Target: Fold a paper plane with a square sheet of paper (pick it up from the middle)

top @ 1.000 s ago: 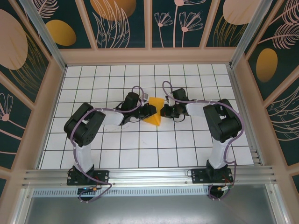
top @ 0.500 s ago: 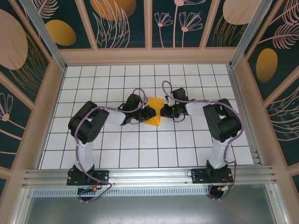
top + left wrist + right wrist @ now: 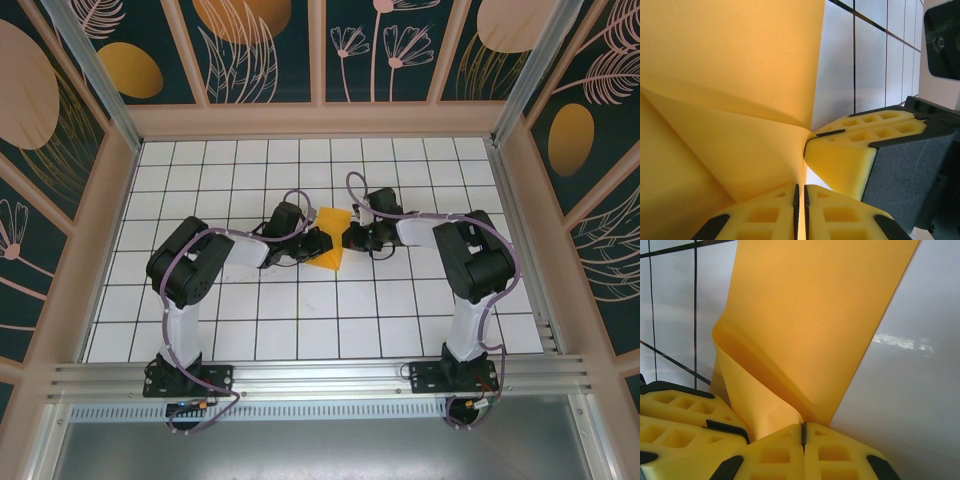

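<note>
The square sheet of paper (image 3: 331, 238), bright orange-yellow, is bent into a peaked shape and held between both arms at the middle of the tiled floor. My left gripper (image 3: 318, 241) is slightly open at its left part; in the left wrist view the paper (image 3: 725, 90) runs down into the slightly open jaws of that gripper (image 3: 800, 190). My right gripper (image 3: 352, 237) is shut on the right part; in the right wrist view the paper (image 3: 810, 325) folds down into the closed jaws of that gripper (image 3: 803, 431). The two grippers sit nearly tip to tip. The right gripper's yellow fingers (image 3: 850, 155) show in the left wrist view.
The white tiled floor (image 3: 330, 320) is ringed by a wooden frame with dark leaf-patterned panels (image 3: 260, 50) bearing painted orange ovals. The aluminium rail (image 3: 320, 375) with both arm bases runs along the near edge. Tiles lie open all around the arms.
The left arm's elbow has swung a little right and its gripper has moved down a little. The paper's peak now stands narrower and slightly farther back.
</note>
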